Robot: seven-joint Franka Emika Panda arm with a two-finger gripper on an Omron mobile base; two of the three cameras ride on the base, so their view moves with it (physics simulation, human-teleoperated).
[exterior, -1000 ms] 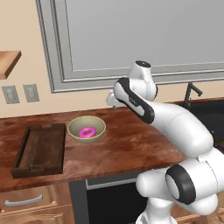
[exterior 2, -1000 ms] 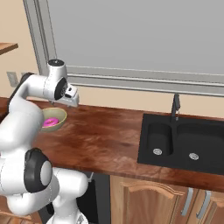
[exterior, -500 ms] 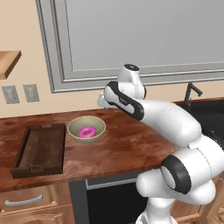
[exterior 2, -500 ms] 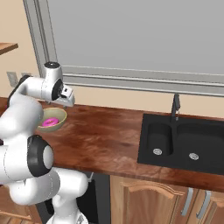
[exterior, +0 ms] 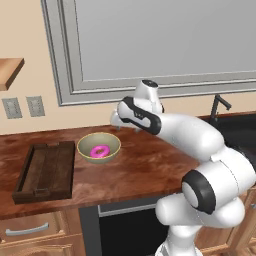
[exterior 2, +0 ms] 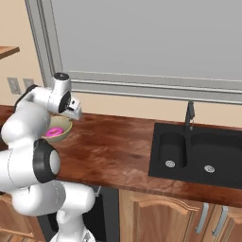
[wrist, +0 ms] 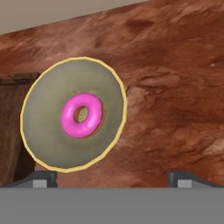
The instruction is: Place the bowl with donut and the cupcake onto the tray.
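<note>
A pale olive bowl with a yellowish rim sits on the brown counter, and a pink donut lies in its middle. Just left of it stands the dark wooden tray, with nothing on it. My gripper hovers above the counter just right of the bowl, tilted down toward it. In the hand view the bowl and donut lie ahead and to the left, the tray at the left edge. The gripper is open, its fingertips wide apart and holding nothing. The cupcake is out of view.
A black sink with a dark faucet is set in the counter at the right. A grey window frame runs along the back wall. Wall outlets and a wooden shelf are at the left.
The arm has swung left, carrying the hand from the middle of the counter to just beside the bowl. Bowl, donut and tray have not moved. The gripper has stayed open.
</note>
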